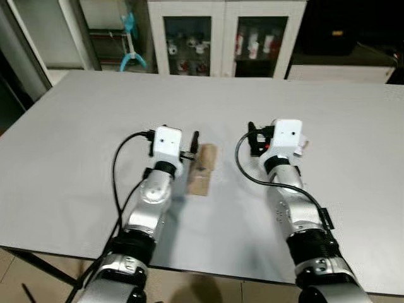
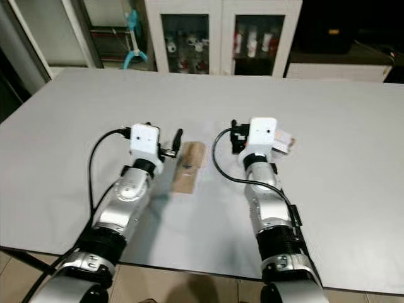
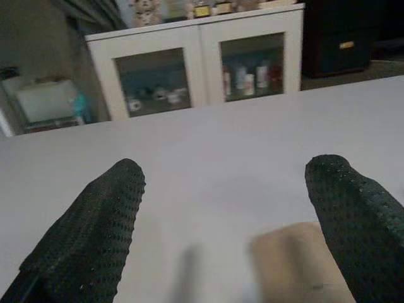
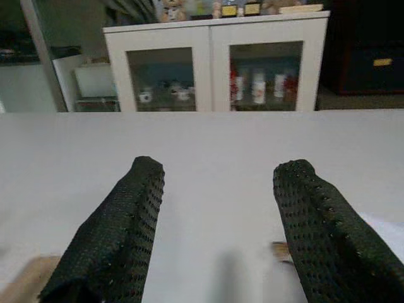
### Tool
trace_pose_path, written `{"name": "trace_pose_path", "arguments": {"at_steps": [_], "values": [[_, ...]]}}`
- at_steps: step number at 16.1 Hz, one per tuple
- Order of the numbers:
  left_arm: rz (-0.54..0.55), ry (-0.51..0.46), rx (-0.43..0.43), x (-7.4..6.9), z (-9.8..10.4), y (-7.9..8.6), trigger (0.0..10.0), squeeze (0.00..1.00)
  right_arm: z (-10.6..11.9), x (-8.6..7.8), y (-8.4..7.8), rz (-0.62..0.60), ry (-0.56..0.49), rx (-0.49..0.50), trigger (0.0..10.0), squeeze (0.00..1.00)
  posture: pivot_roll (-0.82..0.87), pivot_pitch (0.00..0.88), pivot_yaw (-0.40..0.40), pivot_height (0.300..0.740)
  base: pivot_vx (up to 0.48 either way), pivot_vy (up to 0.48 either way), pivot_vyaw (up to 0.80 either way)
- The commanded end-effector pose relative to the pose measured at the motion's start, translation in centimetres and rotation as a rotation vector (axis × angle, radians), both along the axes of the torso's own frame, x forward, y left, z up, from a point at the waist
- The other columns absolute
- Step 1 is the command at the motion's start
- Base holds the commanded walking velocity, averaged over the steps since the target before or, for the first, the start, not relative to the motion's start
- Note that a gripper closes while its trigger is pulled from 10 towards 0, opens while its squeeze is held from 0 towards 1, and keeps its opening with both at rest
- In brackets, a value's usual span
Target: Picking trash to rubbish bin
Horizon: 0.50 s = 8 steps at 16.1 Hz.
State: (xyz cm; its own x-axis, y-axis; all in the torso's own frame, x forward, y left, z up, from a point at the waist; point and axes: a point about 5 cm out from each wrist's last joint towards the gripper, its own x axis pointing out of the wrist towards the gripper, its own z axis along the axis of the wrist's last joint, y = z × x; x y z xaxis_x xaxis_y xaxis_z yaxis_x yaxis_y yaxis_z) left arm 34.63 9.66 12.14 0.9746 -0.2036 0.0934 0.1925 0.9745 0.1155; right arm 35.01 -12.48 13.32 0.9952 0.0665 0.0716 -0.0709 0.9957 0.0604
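i see both of my silver jointed arms stretched forward side by side, forearms angled slightly inward. the left silver arm [image 1: 148, 202] ends in a white box-shaped wrist camera housing [image 1: 167, 143], with a black cable looping back from it along the forearm. the left gripper of two long black textured fingers [image 3: 221, 221] is spread wide, one finger [image 3: 88, 233] well apart from the other. the right silver arm [image 1: 297, 214] carries its own white wrist housing [image 1: 285, 137] and a black cable curling off its inner side. the right gripper of two black textured fingers [image 4: 218, 221] is spread too, its fingers [image 4: 117, 230] clearly parted.
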Motion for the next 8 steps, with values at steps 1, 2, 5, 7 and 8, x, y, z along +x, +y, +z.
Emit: {"name": "trace_pose_path", "arguments": {"at_steps": [1, 2, 5, 7, 8], "values": [[0.02, -0.002, 0.012, 0.07, 0.05, 0.72, 10.0, 0.0, -0.14, -0.08, 0.24, 0.004, 0.008, 0.009, 10.0, 0.0, 0.03, 0.0, 0.047, 0.74, 0.0, -0.289, 0.0], [0.02, -0.003, 0.012, 0.06, 0.06, 0.71, 10.0, 0.0, -0.17, -0.11, 0.25, 0.004, 0.009, 0.009, 10.0, 0.0, 0.03, 0.0, 0.048, 0.74, 0.0, -0.289, 0.0], [0.021, -0.006, 0.004, 0.05, 0.1, 0.69, 10.0, 0.0, -0.21, -0.14, 0.26, 0.005, 0.01, 0.009, 10.0, 0.0, 0.03, 0.0, 0.048, 0.74, 0.0, -0.28, 0.0], [0.023, -0.004, 0.012, 0.08, 0.09, 0.66, 10.0, 0.0, -0.21, -0.15, 0.23, 0.006, 0.01, 0.009, 10.0, 0.0, 0.03, 0.0, 0.048, 0.74, 0.0, 0.0, 0.0], [0.023, -0.002, 0.015, 0.08, 0.07, 0.64, 10.0, 0.0, -0.18, -0.14, 0.23, 0.006, 0.01, 0.008, 10.0, 0.0, 0.03, 0.0, 0.048, 0.74, 0.0, -0.281, 0.0]]}}
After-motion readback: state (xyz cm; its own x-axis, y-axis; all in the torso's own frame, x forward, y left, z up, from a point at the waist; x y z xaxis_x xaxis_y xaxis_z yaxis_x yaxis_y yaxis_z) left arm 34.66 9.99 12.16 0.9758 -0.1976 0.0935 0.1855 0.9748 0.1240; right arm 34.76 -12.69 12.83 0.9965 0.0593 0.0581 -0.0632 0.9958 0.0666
